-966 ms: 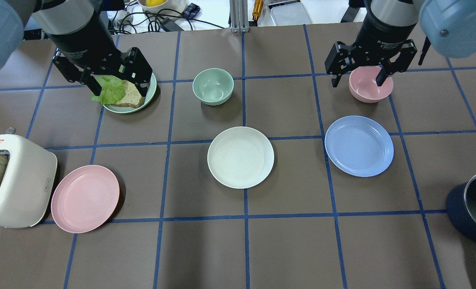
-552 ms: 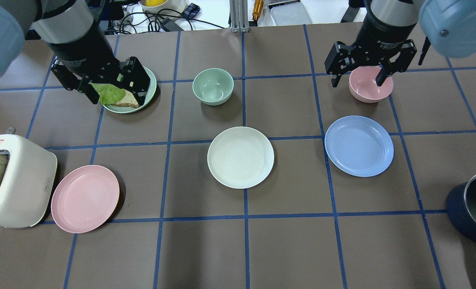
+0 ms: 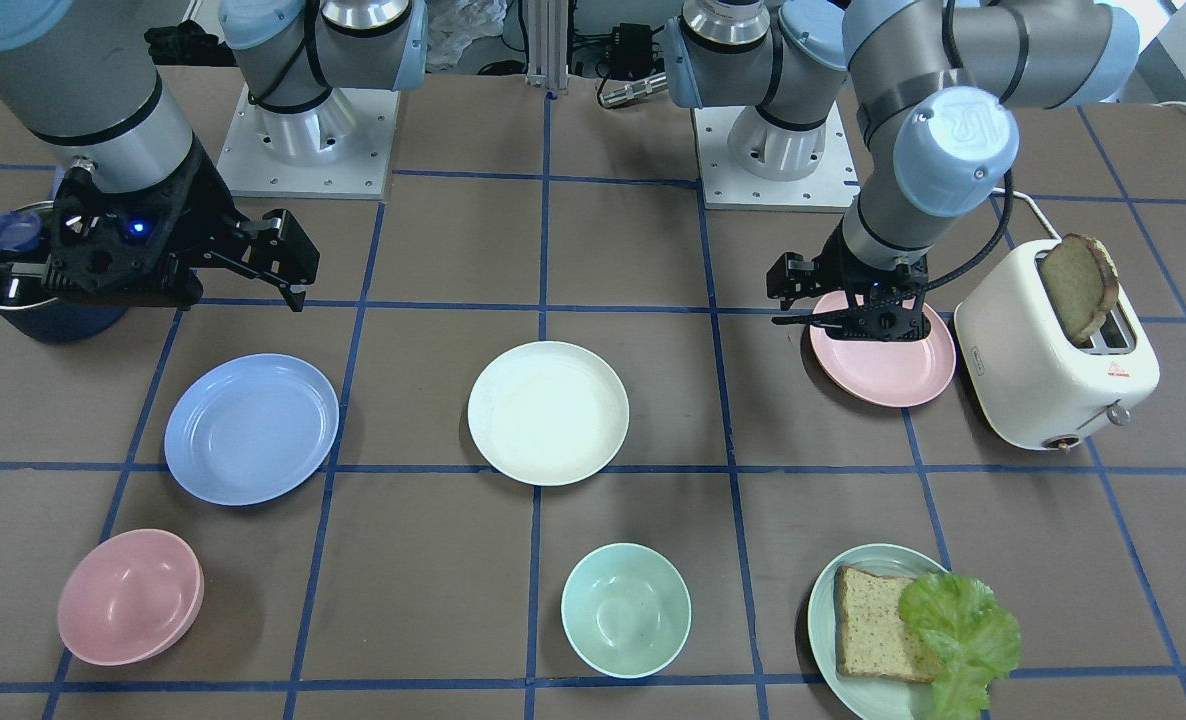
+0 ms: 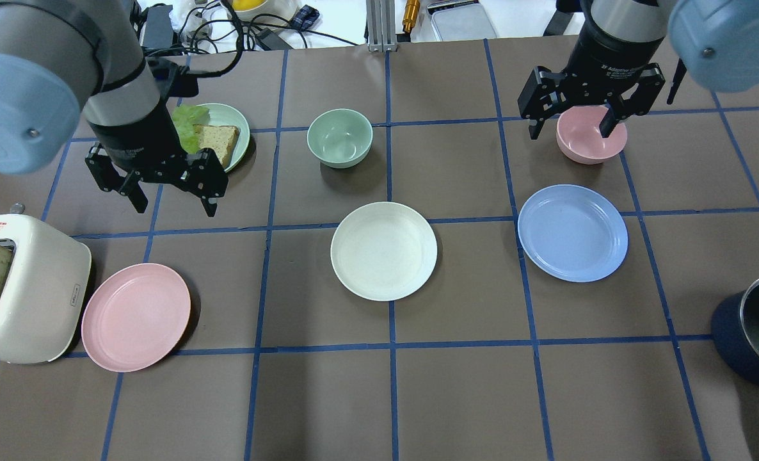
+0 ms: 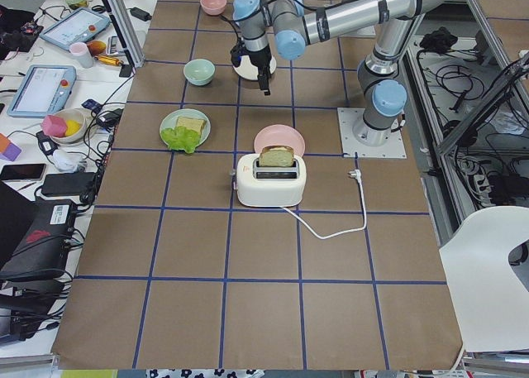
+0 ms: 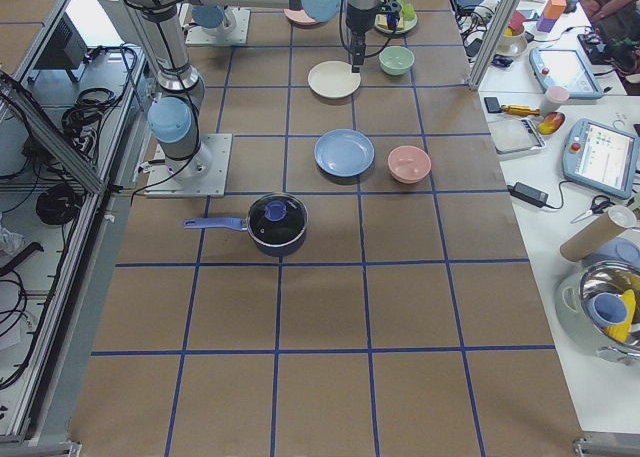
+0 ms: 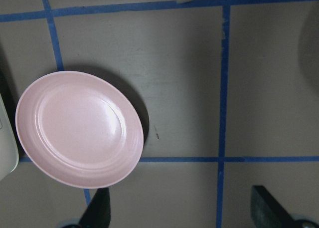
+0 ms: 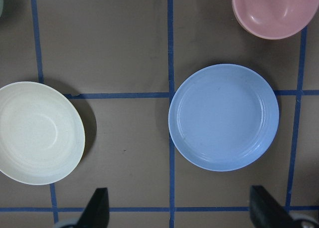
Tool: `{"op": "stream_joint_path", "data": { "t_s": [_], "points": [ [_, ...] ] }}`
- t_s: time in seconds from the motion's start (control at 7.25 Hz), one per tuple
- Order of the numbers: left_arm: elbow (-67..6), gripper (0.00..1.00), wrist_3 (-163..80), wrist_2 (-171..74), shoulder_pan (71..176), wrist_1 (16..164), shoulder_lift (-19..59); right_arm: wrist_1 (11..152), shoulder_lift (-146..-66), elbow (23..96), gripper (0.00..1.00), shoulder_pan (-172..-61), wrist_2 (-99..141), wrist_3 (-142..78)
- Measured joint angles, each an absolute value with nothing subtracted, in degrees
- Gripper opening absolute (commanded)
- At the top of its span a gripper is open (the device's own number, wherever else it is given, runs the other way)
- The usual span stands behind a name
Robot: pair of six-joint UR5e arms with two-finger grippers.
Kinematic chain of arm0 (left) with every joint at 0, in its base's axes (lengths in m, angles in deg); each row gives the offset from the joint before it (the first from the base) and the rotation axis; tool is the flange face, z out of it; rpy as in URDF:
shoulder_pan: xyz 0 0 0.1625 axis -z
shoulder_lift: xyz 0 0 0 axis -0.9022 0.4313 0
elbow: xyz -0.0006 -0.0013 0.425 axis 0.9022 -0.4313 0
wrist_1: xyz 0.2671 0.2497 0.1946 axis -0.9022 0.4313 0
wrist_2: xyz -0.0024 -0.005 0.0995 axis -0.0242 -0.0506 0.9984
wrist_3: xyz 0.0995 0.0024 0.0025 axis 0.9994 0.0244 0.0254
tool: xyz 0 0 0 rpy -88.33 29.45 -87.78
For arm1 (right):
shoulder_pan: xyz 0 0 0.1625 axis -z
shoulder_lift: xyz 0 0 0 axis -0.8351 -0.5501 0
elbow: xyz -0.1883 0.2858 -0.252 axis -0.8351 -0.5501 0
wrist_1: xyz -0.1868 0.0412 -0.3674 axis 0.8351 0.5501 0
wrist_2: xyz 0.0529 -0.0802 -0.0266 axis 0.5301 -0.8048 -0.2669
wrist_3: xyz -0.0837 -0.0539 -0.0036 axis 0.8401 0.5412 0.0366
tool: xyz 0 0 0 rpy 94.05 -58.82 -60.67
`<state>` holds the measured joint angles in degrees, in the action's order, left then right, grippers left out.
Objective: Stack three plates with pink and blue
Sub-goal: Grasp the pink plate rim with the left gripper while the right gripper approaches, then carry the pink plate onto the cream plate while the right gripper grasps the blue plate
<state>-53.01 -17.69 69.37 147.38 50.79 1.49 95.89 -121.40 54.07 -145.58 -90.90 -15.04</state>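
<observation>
The cream-white plate [image 4: 384,251] lies mid-table. The pale pink plate [image 4: 135,317] lies at the near left beside the toaster. The light blue plate [image 4: 572,233] lies at the right. All three lie apart, flat on the table. My left gripper [image 4: 176,208] is open and empty, hovering between the green plate and the pink plate. Its wrist view shows the pink plate [image 7: 79,128] ahead and to the left of the fingers. My right gripper [image 4: 569,133] is open and empty, high above the blue plate's left side. Its wrist view shows the blue plate [image 8: 223,116] and the cream plate [image 8: 37,133].
A white toaster [image 4: 24,288] with a bread slice stands at the left edge, touching the pink plate's side. A pale green plate [image 4: 239,137] with bread and lettuce, a green bowl [image 4: 340,137] and a pink bowl [image 4: 591,137] sit at the back. A dark lidded pot [image 4: 754,330] stands at the near right.
My left gripper has moved from over the green plate toward the near side, closer to the pink plate. The right arm and all plates have not moved.
</observation>
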Motion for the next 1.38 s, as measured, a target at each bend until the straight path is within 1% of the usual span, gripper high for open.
{"op": "stream_joint_path", "data": {
  "t_s": [0.14, 0.28, 0.41, 0.55, 0.69, 0.83, 1.1, 1.38],
  "points": [
    [-60.2, 1.0, -16.4, 69.5, 146.4, 41.8, 1.2, 95.9, -121.4, 54.1, 1.0, -145.6, -90.9, -15.0],
    [-66.5, 0.96, -15.6, 69.6, 145.4, 34.0, 1.3, 95.9, -121.4, 54.1, 1.0, -145.6, -90.9, -15.0],
    [-71.4, 0.84, -14.7, 69.6, 144.1, 27.4, 1.4, 95.9, -121.3, 54.1, 1.0, -145.6, -91.0, -15.0],
    [-74.9, 0.51, -13.3, 69.6, 142.6, 22.0, 1.6, 95.9, -120.8, 54.3, 1.0, -145.5, -91.0, -15.1],
    [-76.9, 0.14, -12.1, 69.6, 141.6, 19.0, 1.8, 96.7, -119.7, 55.0, 1.0, -145.3, -91.0, -15.0],
    [-77.7, 0.0, -11.2, 69.6, 141.2, 17.8, 1.9, 98.3, -118.6, 56.5, 1.0, -144.3, -91.3, -14.7],
    [-77.9, 0.0, -10.6, 69.6, 141.0, 17.0, 2.0, 103.1, -117.6, 61.5, 1.0, -138.9, -91.3, -12.3],
    [-77.7, 0.0, -10.8, 69.7, 141.2, 16.9, 1.9, 113.8, -117.4, 70.4, 1.0, -132.9, -91.3, -6.5]
  ]
}}
